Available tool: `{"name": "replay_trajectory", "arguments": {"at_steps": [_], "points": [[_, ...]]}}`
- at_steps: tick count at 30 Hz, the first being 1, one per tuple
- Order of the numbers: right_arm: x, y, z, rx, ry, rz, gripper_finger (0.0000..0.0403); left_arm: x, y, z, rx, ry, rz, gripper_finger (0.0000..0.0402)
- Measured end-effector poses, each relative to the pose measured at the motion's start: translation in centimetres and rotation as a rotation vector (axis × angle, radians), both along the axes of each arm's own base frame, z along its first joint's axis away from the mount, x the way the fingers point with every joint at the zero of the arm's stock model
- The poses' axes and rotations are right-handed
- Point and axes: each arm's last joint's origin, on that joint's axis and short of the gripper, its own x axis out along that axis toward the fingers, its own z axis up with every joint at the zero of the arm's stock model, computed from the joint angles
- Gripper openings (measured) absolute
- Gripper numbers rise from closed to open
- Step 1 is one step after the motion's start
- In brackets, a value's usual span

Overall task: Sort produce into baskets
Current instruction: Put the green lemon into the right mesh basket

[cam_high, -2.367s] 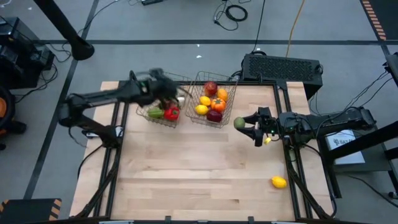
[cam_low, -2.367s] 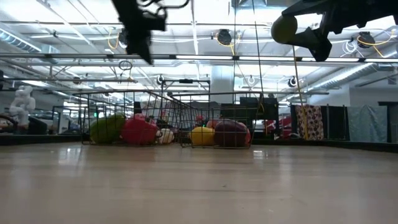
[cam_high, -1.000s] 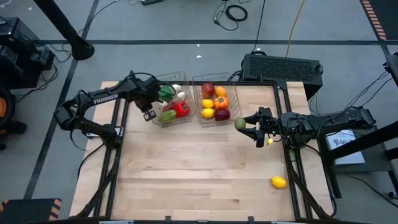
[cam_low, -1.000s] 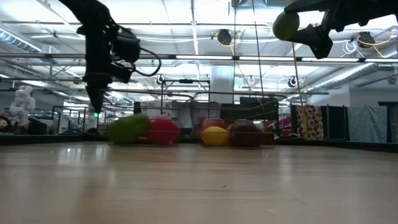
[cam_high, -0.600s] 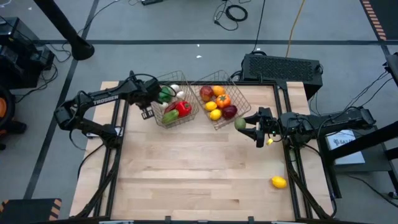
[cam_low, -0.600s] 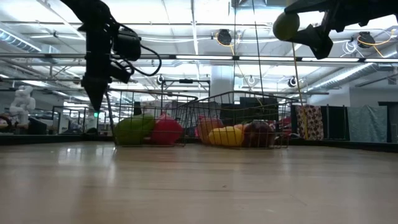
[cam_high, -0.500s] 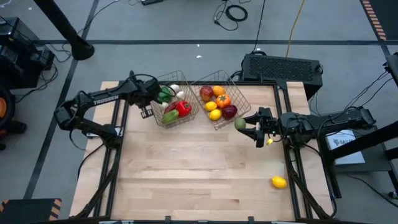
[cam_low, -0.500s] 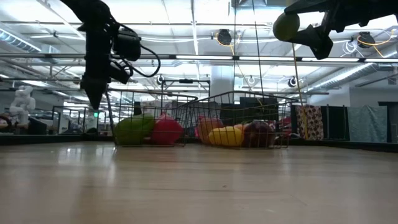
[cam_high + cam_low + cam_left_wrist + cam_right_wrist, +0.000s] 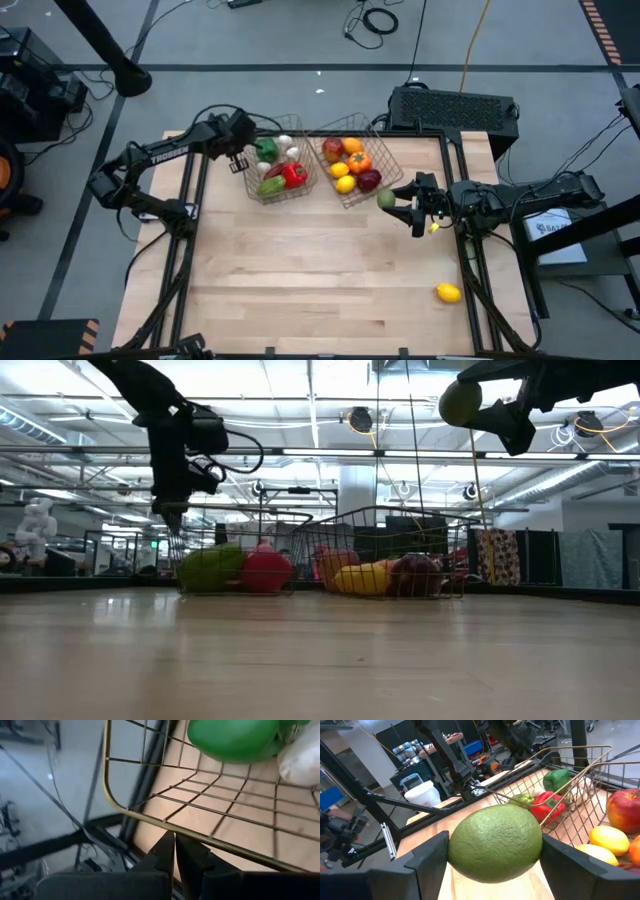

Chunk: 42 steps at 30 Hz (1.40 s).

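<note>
The right gripper (image 9: 397, 203) is clamped on a round green lime-like fruit (image 9: 495, 843), raised above the wooden table (image 9: 320, 270) just beside the right-hand square wire-mesh basket (image 9: 352, 170) of fruit. The left gripper (image 9: 240, 160), fingers together, hangs at the outer rim of the left wire-mesh basket (image 9: 150, 812) holding peppers and garlic. A yellow lemon (image 9: 448, 292) lies well apart.

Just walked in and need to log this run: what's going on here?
A two-armed robot is sorting produce into two wire baskets at the table's far side. The right claw holds a round green fruit in the air beside the right basket, which holds mostly fruit. The left claw, shut and empty, sits at the outer rim of the left basket, which holds peppers and garlic. One lemon lies loose on the table.
</note>
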Motion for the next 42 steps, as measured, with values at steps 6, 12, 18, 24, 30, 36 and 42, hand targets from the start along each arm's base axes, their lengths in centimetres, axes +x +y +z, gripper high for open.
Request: {"name": "replay_trajectory", "arguments": {"at_steps": [6,12,18,24,30,36,42], "points": [[0.0,0.0,0.0,-0.002,0.000,0.000,0.0274,0.6,0.4,0.3,0.052,-0.046,-0.038,0.0024],[0.0,0.0,0.0,0.000,-0.001,0.000,0.0274,0.9,0.7,0.5,0.066,-0.098,-0.047,0.0024],[0.0,0.0,0.0,0.006,-0.002,-0.001,0.0274,1.6,0.3,0.6,0.063,-0.154,-0.061,0.0024],[0.0,0.0,0.0,0.005,-0.002,-0.001,0.0274,2.1,0.2,1.6,0.136,-0.132,-0.045,0.0024],[0.0,0.0,0.0,0.005,-0.002,-0.001,0.0274,2.8,-0.1,3.6,0.163,-0.161,-0.055,0.0024],[0.0,0.0,0.0,0.006,-0.002,-0.001,0.0274,3.0,-3.0,6.4,0.042,-0.265,-0.035,0.0024],[0.0,0.0,0.0,0.006,-0.001,-0.001,0.0274,5.2,-9.2,6.5,-0.170,-0.349,-0.282,0.0024]]}}
